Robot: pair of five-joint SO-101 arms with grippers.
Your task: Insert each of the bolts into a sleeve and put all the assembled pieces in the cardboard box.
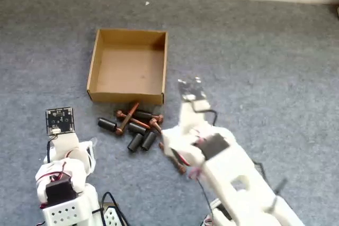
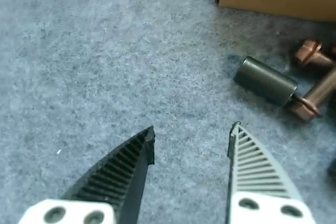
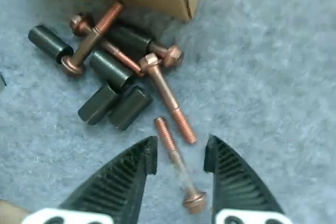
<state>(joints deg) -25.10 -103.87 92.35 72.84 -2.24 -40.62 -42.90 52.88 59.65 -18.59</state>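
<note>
Bolts (image 1: 128, 118) and sleeves (image 1: 107, 124) crowd beside the cardboard box (image 1: 125, 97).

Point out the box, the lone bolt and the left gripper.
box (image 1: 127, 98): high view, front wall.
lone bolt (image 3: 176, 158): right wrist view, mid shank.
left gripper (image 2: 192, 128): left wrist view, midway between fingertips.

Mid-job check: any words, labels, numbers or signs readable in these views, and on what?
None readable. The brown cardboard box shows plain walls; the small black square board carries pale specks too small to read; the copper-coloured bolts and black cylindrical sleeves bear no visible marks.
</note>
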